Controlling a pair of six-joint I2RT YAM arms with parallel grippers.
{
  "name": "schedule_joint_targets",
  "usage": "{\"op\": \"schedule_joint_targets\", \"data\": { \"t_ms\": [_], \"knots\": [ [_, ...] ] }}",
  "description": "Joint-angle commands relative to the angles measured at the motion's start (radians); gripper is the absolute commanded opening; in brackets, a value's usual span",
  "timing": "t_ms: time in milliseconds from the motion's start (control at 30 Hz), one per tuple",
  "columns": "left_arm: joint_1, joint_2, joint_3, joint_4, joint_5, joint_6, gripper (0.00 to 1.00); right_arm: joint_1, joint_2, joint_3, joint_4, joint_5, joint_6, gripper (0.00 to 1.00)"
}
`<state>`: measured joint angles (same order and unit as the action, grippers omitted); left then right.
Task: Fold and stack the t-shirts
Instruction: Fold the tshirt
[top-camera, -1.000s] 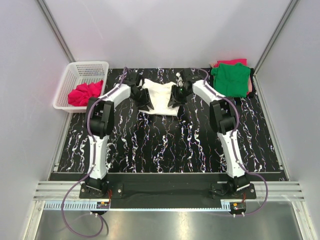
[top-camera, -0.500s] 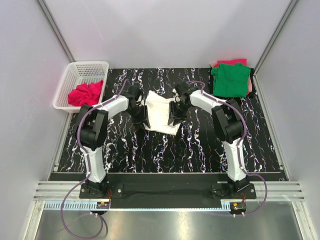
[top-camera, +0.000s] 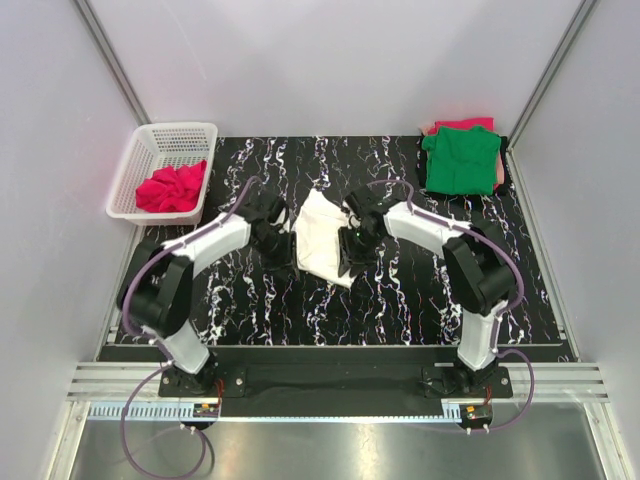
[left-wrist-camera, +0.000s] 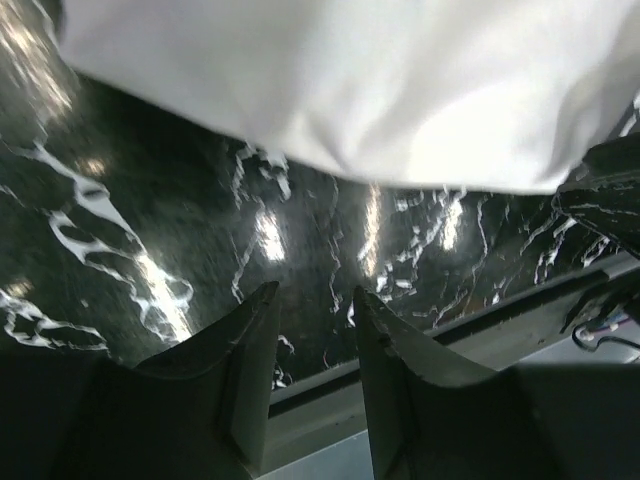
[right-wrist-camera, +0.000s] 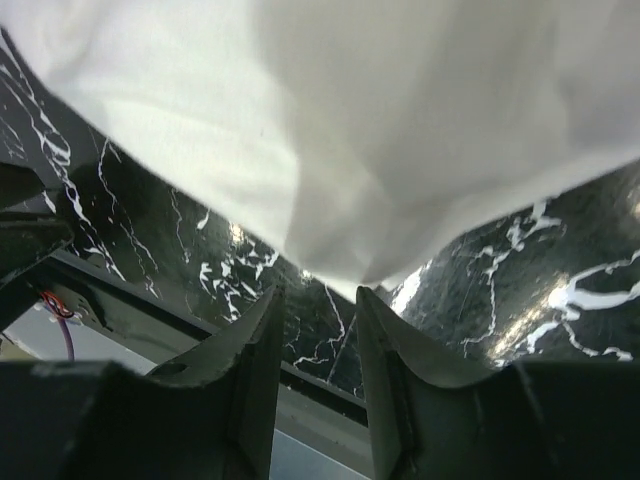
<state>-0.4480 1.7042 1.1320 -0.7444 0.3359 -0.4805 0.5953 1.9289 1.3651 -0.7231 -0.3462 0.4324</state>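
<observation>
Seen from above, the partly folded white cotton t-shirt (top-camera: 322, 245) lies mid-way across the black marbled table (top-camera: 400, 300). The left gripper (top-camera: 283, 250) and right gripper (top-camera: 352, 250) flank it, each against one edge. A folded green t-shirt (top-camera: 460, 158) lies far right. A crumpled pinkish-red t-shirt (top-camera: 170, 187) sits in the white plastic basket (top-camera: 160, 135) far left.

The left wrist view shows the jaws parted and empty, with the shirt beyond the tips.

In the right wrist view the jaws are likewise parted, and the cloth's lowest fold reaches the tips.

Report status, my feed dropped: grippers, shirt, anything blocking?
Both open: left gripper, right gripper, nothing seen in jaws. Between them, white t-shirt lies on the table; grip not visible. Nothing in the way.
</observation>
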Motion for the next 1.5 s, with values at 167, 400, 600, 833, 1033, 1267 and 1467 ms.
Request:
{"op": "schedule_joint_targets", "data": {
  "t_ms": [167,400,600,833,1033,1267,1467],
  "knots": [
    [-0.080,-0.279,-0.114,0.000,-0.070,-0.072,0.42,0.032,-0.223,-0.107,0.037,0.102,0.068,0.46],
    [0.000,-0.117,0.128,-0.032,-0.090,-0.011,0.44,0.024,-0.122,0.150,-0.056,0.154,-0.001,0.47],
    [0.165,0.067,0.366,-0.049,-0.058,0.037,0.45,-0.103,-0.055,0.288,-0.101,0.191,-0.021,0.50],
    [0.196,0.300,0.636,-0.110,0.069,0.089,0.45,-0.163,0.139,0.532,-0.165,0.167,-0.138,0.50],
    [0.183,0.318,0.611,-0.115,0.097,0.100,0.45,-0.163,0.263,0.723,-0.211,0.035,-0.100,0.50],
    [0.164,0.223,0.496,-0.112,0.106,0.125,0.46,-0.143,0.233,0.689,-0.230,-0.001,-0.112,0.49],
    [0.127,0.204,0.433,-0.113,0.124,0.140,0.46,-0.132,0.239,0.629,-0.214,0.019,-0.144,0.51]
  ]
}}
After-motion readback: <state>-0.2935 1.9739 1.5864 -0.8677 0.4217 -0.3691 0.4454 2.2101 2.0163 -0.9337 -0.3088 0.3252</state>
